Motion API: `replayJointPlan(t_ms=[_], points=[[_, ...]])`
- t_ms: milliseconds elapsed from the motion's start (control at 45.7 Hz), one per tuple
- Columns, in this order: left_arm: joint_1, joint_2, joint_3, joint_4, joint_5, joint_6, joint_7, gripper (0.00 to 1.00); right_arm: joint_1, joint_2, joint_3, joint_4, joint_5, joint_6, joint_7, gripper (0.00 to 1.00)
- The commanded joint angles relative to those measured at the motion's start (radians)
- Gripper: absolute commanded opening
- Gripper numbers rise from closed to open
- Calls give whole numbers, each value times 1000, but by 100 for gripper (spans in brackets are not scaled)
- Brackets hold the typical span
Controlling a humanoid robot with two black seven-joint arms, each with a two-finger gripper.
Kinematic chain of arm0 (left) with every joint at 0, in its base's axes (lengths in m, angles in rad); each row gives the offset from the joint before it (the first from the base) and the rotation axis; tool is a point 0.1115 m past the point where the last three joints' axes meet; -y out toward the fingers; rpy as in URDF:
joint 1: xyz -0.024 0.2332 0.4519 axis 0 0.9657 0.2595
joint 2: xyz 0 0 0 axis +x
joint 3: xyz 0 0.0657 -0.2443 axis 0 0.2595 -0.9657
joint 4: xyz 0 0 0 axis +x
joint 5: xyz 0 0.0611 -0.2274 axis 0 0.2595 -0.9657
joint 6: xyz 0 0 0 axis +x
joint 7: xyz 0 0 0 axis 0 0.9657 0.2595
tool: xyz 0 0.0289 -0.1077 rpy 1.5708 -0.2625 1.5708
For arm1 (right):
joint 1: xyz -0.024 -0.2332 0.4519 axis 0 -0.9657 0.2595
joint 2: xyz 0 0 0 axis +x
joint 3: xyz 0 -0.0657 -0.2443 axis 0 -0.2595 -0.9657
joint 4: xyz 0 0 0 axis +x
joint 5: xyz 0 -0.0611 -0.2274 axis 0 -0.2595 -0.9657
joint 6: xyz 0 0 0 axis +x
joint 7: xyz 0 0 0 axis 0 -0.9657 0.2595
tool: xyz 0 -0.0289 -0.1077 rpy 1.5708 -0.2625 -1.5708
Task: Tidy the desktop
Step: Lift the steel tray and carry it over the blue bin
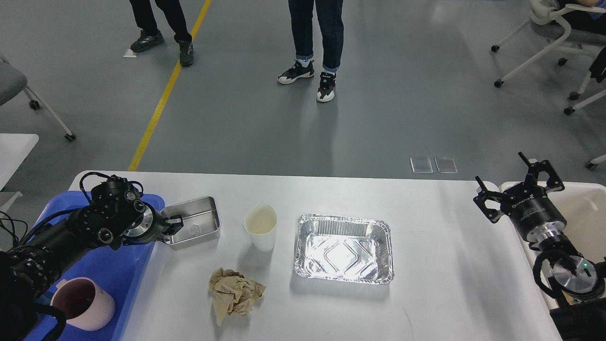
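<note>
Left gripper point(174, 223) clamped on the near-left rim of the steel tin point(195, 228), jaws closed onto the wall; tin tilted, its left end held low beside the blue tray point(111, 270), right end seemingly tipped up off the desktop point(445, 255). Pink mug point(83, 303) already standing in the tray, so apparently one item sorted. Right gripper point(520, 182) spread wide and empty, hanging above the desktop's right edge beside the white bin point(584, 208).

Left on the desktop: paper cup point(260, 232) upright near the middle, foil tray point(344, 248) just right of it, crumpled brown paper point(234, 293) nearer the front edge. Nothing visible in the bin, though much of it out of view. Judged early to midway: tin in transit, three pieces untouched, likely rubbish bound for the bin on the right.
</note>
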Motion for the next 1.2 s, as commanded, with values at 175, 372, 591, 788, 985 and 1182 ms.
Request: replayJointPlan(t_ms=[175, 372, 591, 788, 985, 1182], points=[[-12, -4, -2, 0, 0, 32, 0, 0, -6, -1, 0, 3, 0, 0, 0, 100], [-32, -11, -9, 1, -20, 60, -1, 0, -6, -6, 0, 3, 0, 0, 0, 100], [-88, -10, -15, 1, -91, 89, -3, 0, -6, -11, 2, 8, 0, 0, 0, 100], [-200, 30, -19, 0, -262, 46, -3, 0, -4, -11, 3, 9, 0, 0, -2, 100], [-262, 217, -30, -40, -425, -103, 0, 0, 5, -18, 5, 11, 0, -5, -2, 100], [-245, 466, -19, -244, -439, -173, 0, 0, 16, -18, 3, 11, 0, -8, -2, 100]])
